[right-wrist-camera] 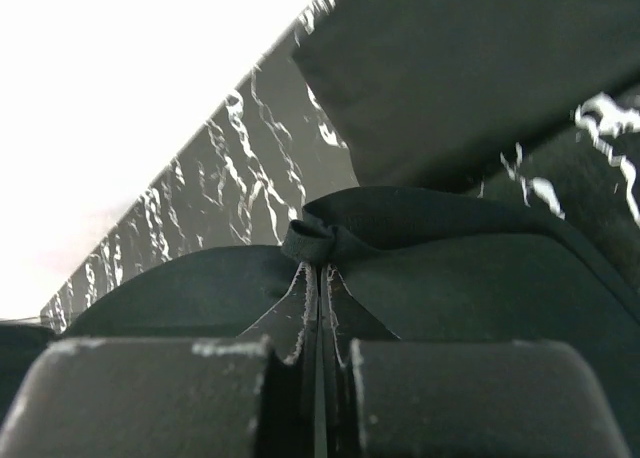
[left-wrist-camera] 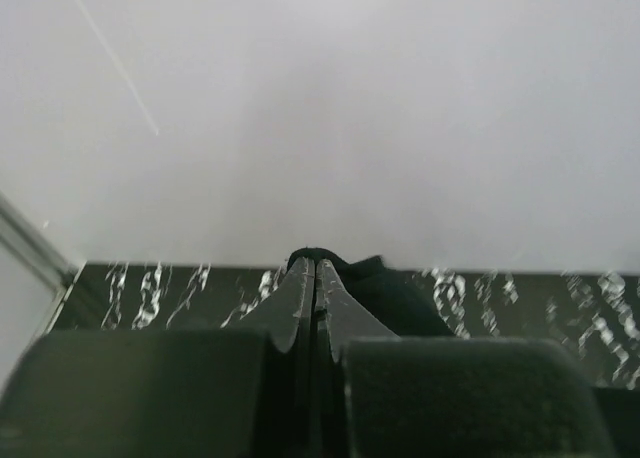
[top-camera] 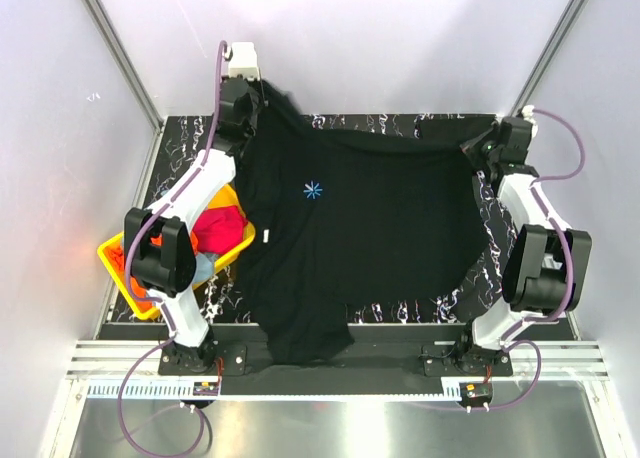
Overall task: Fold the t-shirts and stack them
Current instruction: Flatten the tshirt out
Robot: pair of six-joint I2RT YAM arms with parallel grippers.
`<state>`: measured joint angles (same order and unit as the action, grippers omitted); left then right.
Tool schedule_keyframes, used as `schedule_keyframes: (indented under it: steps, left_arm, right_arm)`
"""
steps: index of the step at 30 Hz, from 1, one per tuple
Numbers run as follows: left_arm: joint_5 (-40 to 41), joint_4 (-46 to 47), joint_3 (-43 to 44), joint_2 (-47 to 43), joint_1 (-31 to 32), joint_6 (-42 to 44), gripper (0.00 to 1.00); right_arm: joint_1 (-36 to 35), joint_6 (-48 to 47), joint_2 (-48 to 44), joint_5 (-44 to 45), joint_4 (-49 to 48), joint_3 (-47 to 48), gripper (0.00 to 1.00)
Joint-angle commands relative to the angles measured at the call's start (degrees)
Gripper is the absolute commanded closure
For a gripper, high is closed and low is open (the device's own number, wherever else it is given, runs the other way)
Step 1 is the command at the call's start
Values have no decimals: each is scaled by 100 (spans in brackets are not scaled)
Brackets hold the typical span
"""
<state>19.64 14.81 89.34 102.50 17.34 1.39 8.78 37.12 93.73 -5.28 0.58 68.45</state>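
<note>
Marbled table (top-camera: pixel 400 308), tee (top-camera: pixel 370 218) between clamped pincers (left-wrist-camera: pixel 315 268) (right-wrist-camera: pixel 318 268)

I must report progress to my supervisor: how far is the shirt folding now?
Done: one dark t-shirt lies folded at the table's far right corner. In hand: the black t-shirt is spread, unfolded, left gripper and right gripper shut on its far edge. Left: folding it, plus the coloured shirts heaped in the yellow tray.
</note>
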Motion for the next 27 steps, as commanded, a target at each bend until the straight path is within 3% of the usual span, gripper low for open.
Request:
schedule_keyframes:
  steps: [1, 6, 17, 20, 27]
  left_arm:
    - [-154, 883, 391, -325, 23, -113, 100]
    - [-22, 883, 321, -1177, 24, -7, 100]
    - [-83, 840, -398, -4482, 59, -437, 100]
    - [-22, 411, -470, -5509, 50, -726, 100]
    - [-127, -592, 21, -6513, 59, -921, 100]
  right_arm:
    - [124, -319, -302, -140, -428, 652, 100]
    - [124, -460, -1012, -183, 932, 1469, 100]
    - [124, -259, -3667, 237, 3553, 2647, 100]
    - [124, -57, -4545, 378, 4272, 2892, 100]
    - [124, 259, -5400, -42, 5284, 3885, 100]
